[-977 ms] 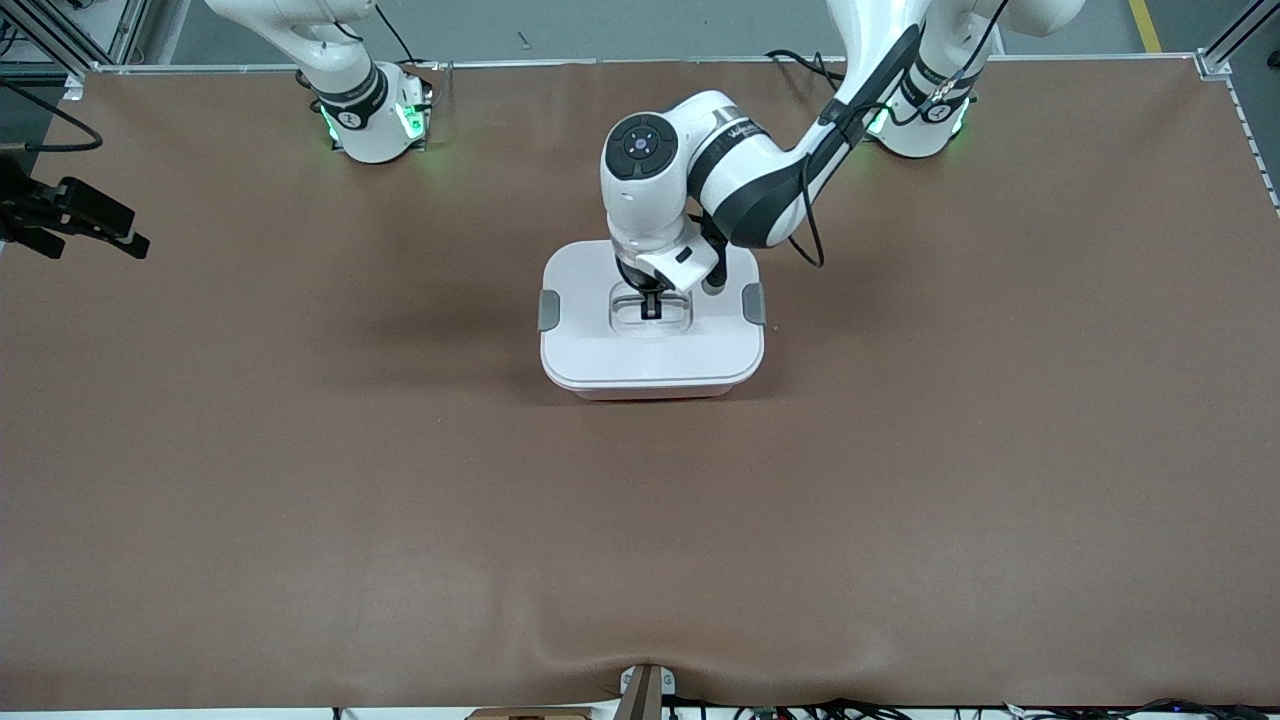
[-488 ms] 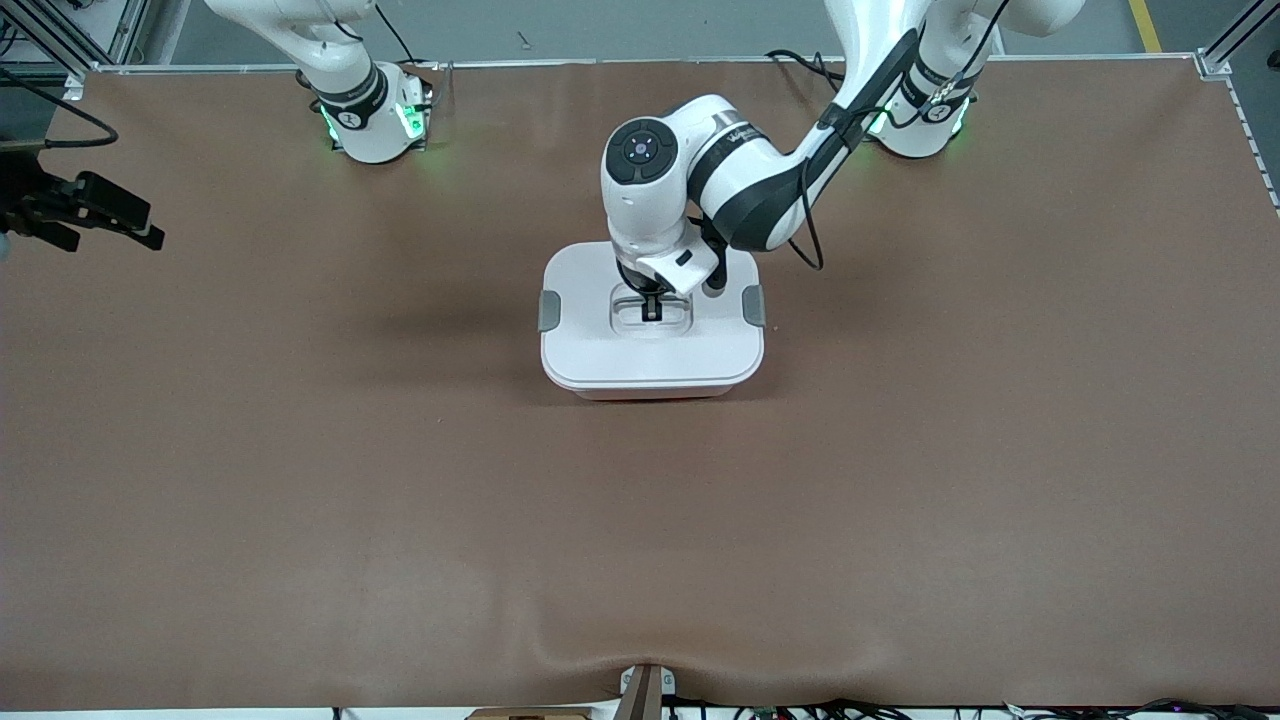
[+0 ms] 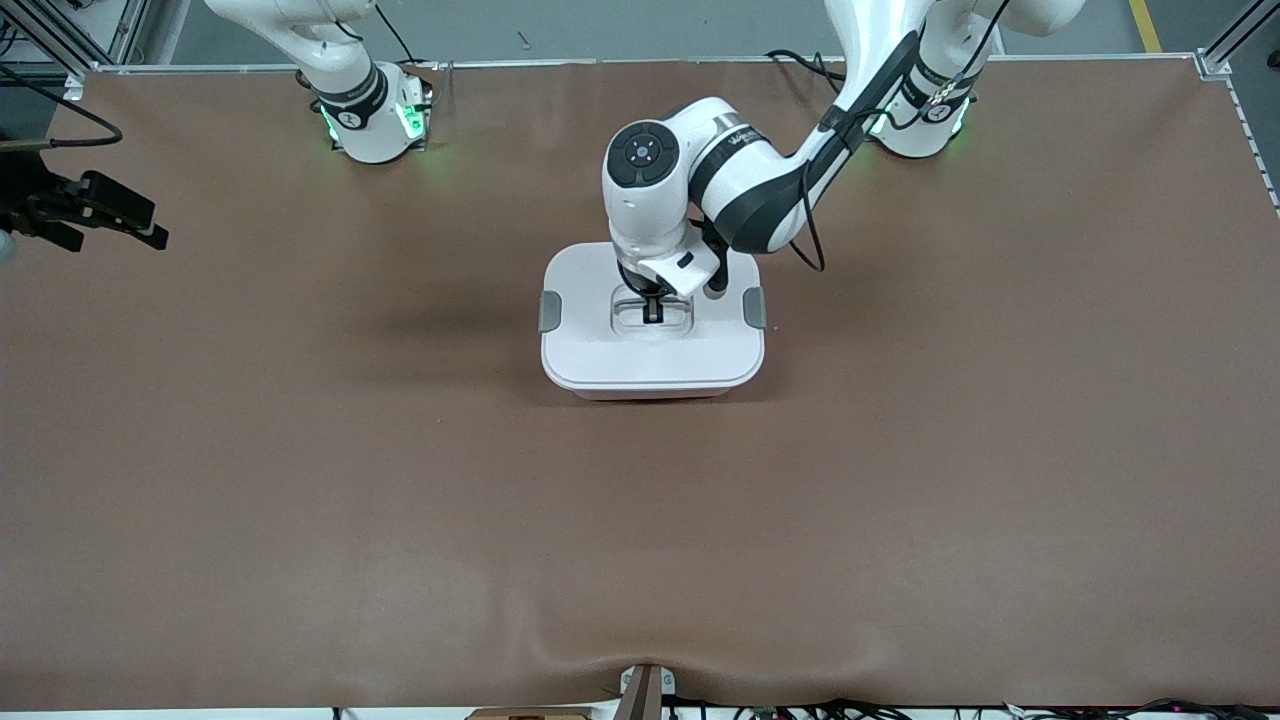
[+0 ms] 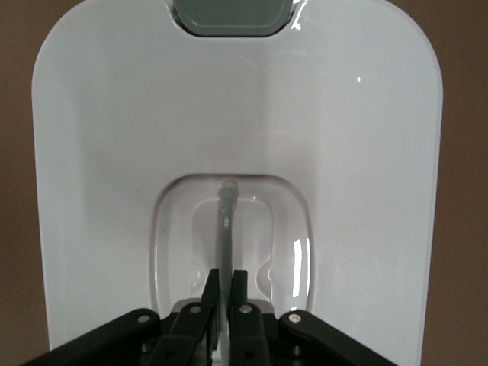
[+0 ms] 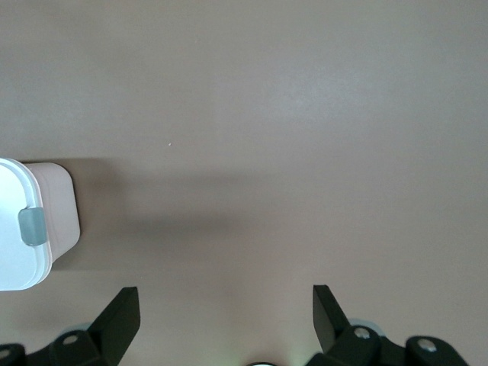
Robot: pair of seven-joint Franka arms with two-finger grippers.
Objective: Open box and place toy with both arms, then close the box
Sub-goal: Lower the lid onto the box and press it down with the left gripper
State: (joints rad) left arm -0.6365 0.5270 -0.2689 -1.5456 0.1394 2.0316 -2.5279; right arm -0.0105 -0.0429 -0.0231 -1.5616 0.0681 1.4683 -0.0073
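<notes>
Box (image 3: 652, 345) mid-table, lid on, left claw (image 3: 652, 312) in its handle recess; right claw (image 3: 100, 215) over the right arm's table end

Robot lab: brown-matted table (image 3: 300, 450), aluminium frame (image 3: 1225, 40), cables (image 3: 900, 708).

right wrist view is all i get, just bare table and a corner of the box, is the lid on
Observer: Yes, the white lid sits on the box.
Operator: where's the left gripper
Observer: The left gripper is down in the lid's recess, shut on the handle.
Operator: and the toy
Observer: No toy shows in any view.
</notes>
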